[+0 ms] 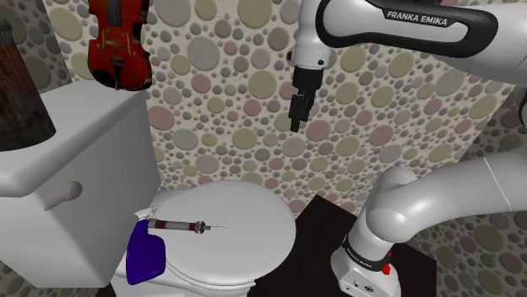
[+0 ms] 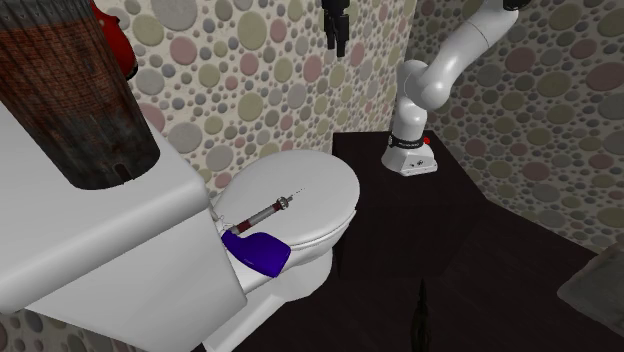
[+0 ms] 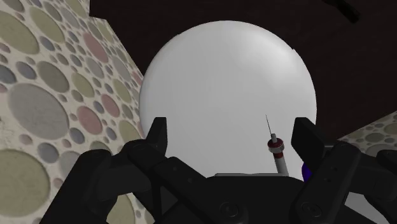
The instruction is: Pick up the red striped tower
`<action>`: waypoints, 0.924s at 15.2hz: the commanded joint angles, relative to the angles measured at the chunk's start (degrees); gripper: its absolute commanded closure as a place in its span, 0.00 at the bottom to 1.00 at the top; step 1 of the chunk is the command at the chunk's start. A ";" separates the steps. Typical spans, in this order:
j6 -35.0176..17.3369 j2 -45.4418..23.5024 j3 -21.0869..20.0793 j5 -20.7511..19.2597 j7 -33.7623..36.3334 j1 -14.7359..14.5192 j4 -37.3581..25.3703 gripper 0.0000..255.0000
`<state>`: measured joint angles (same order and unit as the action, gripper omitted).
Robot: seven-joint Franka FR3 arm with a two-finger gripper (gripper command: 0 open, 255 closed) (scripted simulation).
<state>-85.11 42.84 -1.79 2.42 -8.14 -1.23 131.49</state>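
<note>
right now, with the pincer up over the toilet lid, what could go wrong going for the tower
1. The open pincer hangs over the toilet lid, off to one side of the red striped tower lying on it; dropping straight down would not centre on the tower.
2. The red violin sits up on the tank in the shoulder view, not between pincer and tower, so a sideways reach should not knock it.
3. The tower looks thin; the pincer should span it.
</note>
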 commanded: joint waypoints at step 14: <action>-23.76 -13.45 -8.13 7.09 9.34 -2.38 9.97 0.00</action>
<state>-106.90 30.46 -9.55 9.14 0.82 -3.54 140.72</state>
